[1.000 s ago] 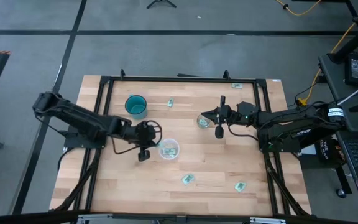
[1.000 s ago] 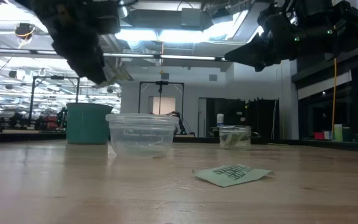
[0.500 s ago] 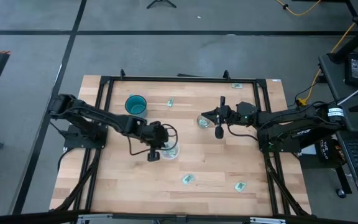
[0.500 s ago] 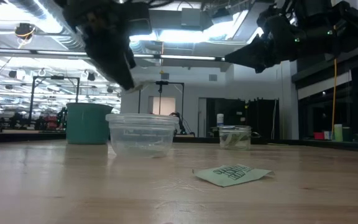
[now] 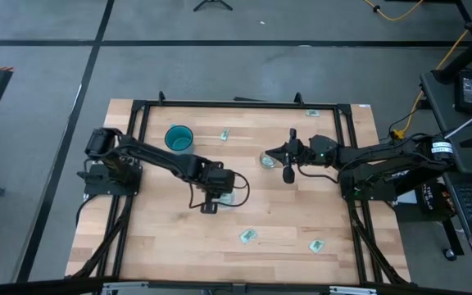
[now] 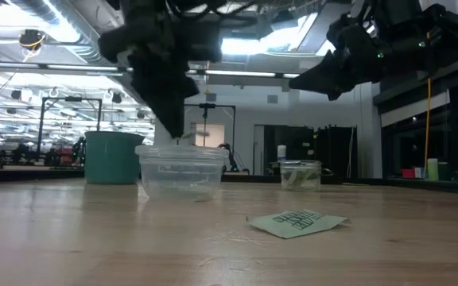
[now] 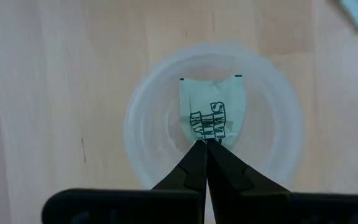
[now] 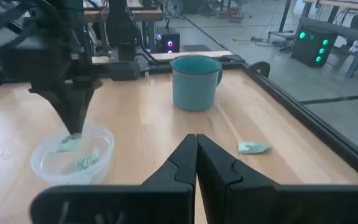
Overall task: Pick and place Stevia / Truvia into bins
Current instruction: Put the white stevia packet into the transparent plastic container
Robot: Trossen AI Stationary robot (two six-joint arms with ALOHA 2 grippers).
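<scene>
My left gripper is shut on a pale green and white Stevia packet, right above the wide translucent cup. That cup holds another packet. The teal cup stands to the far left. The small clear glass cup has a packet inside. More packets lie flat on the table. My right gripper hovers shut and holds nothing, close to the glass cup. My left gripper pinches the packet at the middle of one short edge, between its two fingertips. The fingers come steeply from above. The packet hangs below them, clear of the table, in the mouth of the translucent cup.
A black frame runs around the wooden table. One packet lies by the far right corner, another near the teal cup. Bare wood stretches along the near side, around the packet.
My left gripper has carried the packet toward the table's right edge, from beside the translucent cup to over its mouth. It has tipped steeper downward and rolled. The packet now hangs at the cup's rim. The gripper stayed shut.
</scene>
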